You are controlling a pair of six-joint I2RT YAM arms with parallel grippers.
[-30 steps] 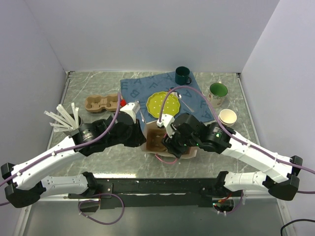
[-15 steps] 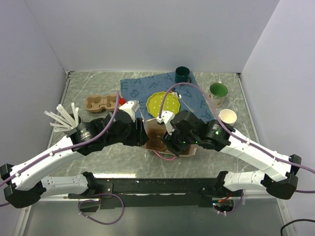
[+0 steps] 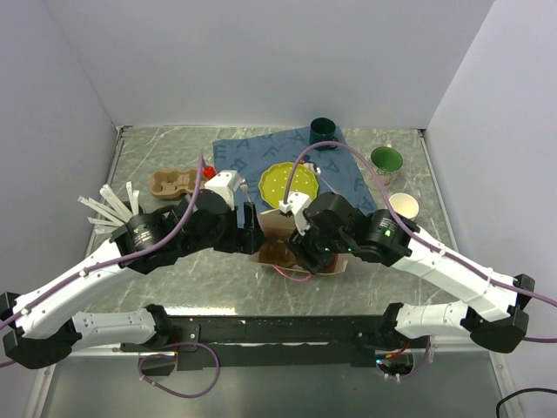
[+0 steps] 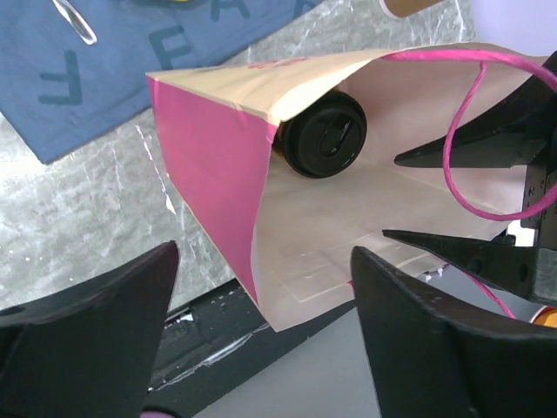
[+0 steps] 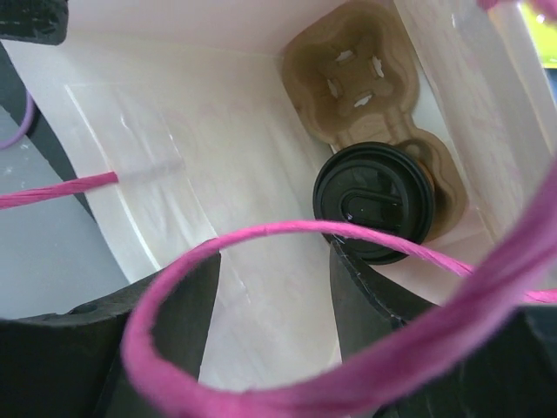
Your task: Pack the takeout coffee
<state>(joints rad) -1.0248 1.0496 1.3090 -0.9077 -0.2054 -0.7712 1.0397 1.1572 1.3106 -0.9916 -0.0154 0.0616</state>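
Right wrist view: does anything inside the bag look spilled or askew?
Nothing stands out. The takeout coffee sits lid on in one pocket of the cup carrier at the bottom of the bag; no spill shows.

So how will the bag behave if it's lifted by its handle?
Probably floppy: the bag is thin paper with bowed walls. Likely to tilt, since the cup fills one well of the carrier and the other is empty. The cord handle looks thin, so it may swing.
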